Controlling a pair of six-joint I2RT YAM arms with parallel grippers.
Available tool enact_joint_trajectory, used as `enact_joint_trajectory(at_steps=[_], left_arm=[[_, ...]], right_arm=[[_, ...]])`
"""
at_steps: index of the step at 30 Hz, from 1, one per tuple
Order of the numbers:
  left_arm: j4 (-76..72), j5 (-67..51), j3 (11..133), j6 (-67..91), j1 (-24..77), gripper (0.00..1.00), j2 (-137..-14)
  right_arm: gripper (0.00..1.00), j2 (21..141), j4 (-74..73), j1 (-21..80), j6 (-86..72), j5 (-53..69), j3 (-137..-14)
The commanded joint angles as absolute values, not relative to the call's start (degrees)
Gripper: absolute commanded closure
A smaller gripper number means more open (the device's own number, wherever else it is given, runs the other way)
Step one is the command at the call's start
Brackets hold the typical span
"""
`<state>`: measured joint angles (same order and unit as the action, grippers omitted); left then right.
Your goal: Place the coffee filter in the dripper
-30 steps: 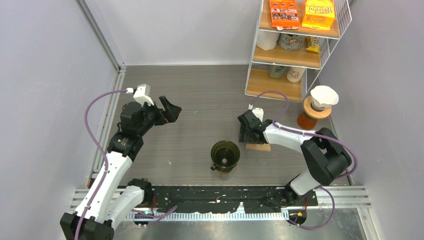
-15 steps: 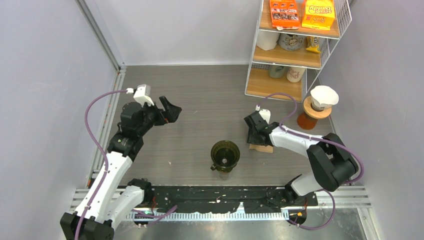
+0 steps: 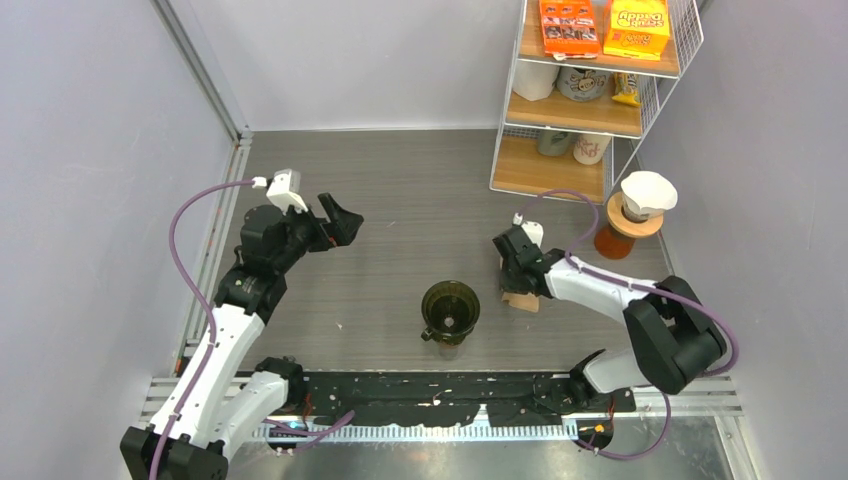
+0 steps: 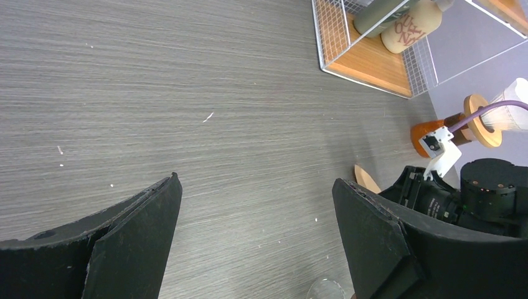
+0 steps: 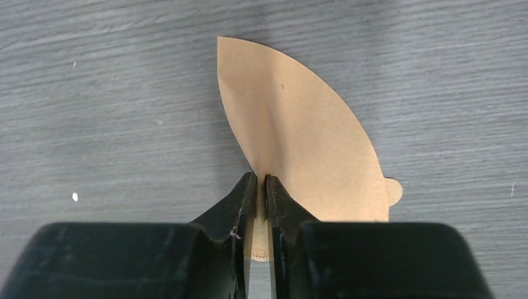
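We see the right tool (image 5: 261, 185) pinching a raised fold of the brown filter (image 5: 299, 131). The filter rests on the bench (image 3: 400, 190) just right of the dripper (image 3: 449, 310), toward the near edge. Our left tool (image 4: 255, 218) hangs spread wide near the left edge, well apart from both.

Pale lilac walls (image 3: 90, 150) enclose a grey wood-grain bench (image 3: 400, 190); a white wire shelf rack (image 3: 545, 170) stands far right.

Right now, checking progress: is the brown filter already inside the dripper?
No, the right gripper pinches the brown filter off to the side of the dripper.
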<state>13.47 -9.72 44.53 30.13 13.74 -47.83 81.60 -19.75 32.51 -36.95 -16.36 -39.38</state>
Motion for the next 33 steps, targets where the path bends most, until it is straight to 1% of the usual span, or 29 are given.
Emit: enact_joint_trajectory(at_steps=[1,4,10,14,16,18,20,22,24,26,28,33], left_arm=[[9.63,-11.76,44.26,31.01,13.27,0.01,-47.28],[8.89,-14.12,44.34,30.95,13.27,0.01,-47.76],[6.14,-21.24,44.22,31.12,13.27,0.01,-49.04],[1.1,-32.62,44.35,31.9,13.36,0.01,-50.55],[-0.79,-39.14,46.41,32.56,14.03,0.01,-52.34],[-1.52,-42.6,49.16,31.94,16.37,0.01,-54.06],[-0.39,-42.14,52.82,29.07,20.4,0.01,-55.53],[-0.17,-40.83,55.82,25.67,24.74,0.01,-57.58],[-0.15,-40.22,58.15,25.83,27.39,0.01,-59.56],[-1.46,-39.44,59.59,28.47,28.6,0.01,-61.44],[-3.9,-36.74,60.16,31.84,30.11,0.01,-63.17],[-1.59,-22.02,63.86,32.79,36.67,0.01,-68.41]], right_arm=[[0.84,74.23,-19.27,32.69,-34.77,-14.8,-39.0],[0.88,69.59,-17.8,32.7,-33.94,-14.97,-38.95],[0.89,61.35,-16.13,32.7,-31.83,-14.24,-39.3],[0.88,56.59,-15.89,32.74,-32.2,-13.87,-41.23],[0.88,55.25,-15.33,32.68,-32.66,-12.82,-42.87],[0.88,54.67,-15.63,32.66,-33.53,-11.79,-45.52],[0.88,54.67,-16.4,32.69,-34.27,-10.59,-48.35],[0.87,54.42,-13.8,32.69,-34.16,-7.49,-49.91],[0.86,53.93,-9.44,32.89,-33.35,0.1,-49.49],[0.86,53.55,-6.2,33.15,-32.21,4.52,-48.54],[0.86,53.72,-5.7,33.51,-30.46,5.45,-48.41],[0.86,54.17,-7.52,35.46,-27.97,1.75,-49.72]])
